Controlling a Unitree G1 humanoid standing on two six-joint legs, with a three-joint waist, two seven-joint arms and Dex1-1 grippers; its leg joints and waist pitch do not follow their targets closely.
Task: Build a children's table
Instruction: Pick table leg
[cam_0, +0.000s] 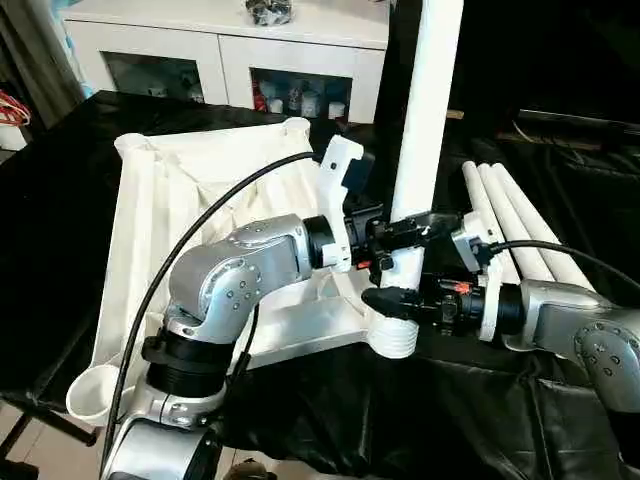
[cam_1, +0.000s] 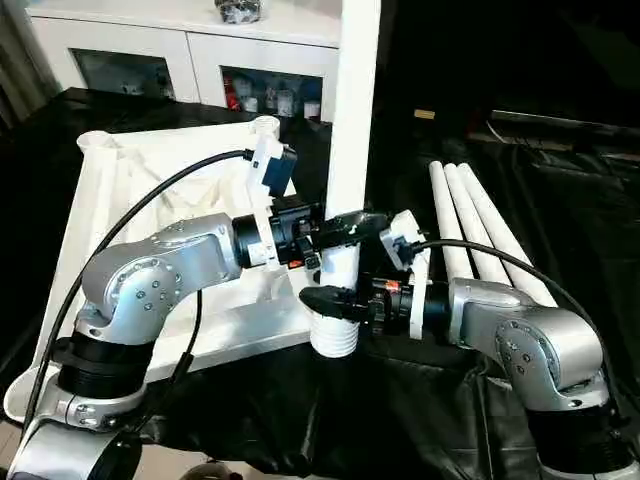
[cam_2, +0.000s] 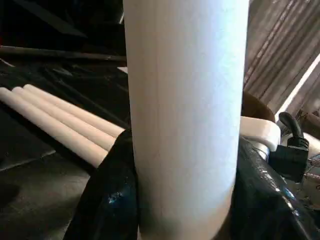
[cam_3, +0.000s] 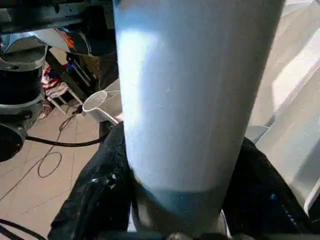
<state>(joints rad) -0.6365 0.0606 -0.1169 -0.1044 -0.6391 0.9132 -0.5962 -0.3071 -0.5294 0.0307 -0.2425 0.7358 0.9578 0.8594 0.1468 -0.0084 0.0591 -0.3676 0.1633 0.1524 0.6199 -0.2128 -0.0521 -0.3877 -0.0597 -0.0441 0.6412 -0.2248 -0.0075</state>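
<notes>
We see the tabletop (cam_0: 180, 200) lying upside down on the counter (cam_0: 60, 200), one leg (cam_0: 428, 120) upright at its near right corner, three spare legs (cam_0: 510, 225) lying to its right, a cabinet (cam_0: 220, 45) behind.

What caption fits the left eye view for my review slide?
Both pincers, left and right, clasp an upright round white plastic leg at the corner socket of the overturned white plastic tabletop.

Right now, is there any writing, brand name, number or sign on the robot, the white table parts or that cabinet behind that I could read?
Readable text: none.
Upright leg, tabletop and the three spare legs: plain white, unmarked.
Silver forearms: screws, no lettering.
Jars behind the cabinet glass: any labels are too small to read.
Red-orange marks by the right gripper: too small to read.
</notes>
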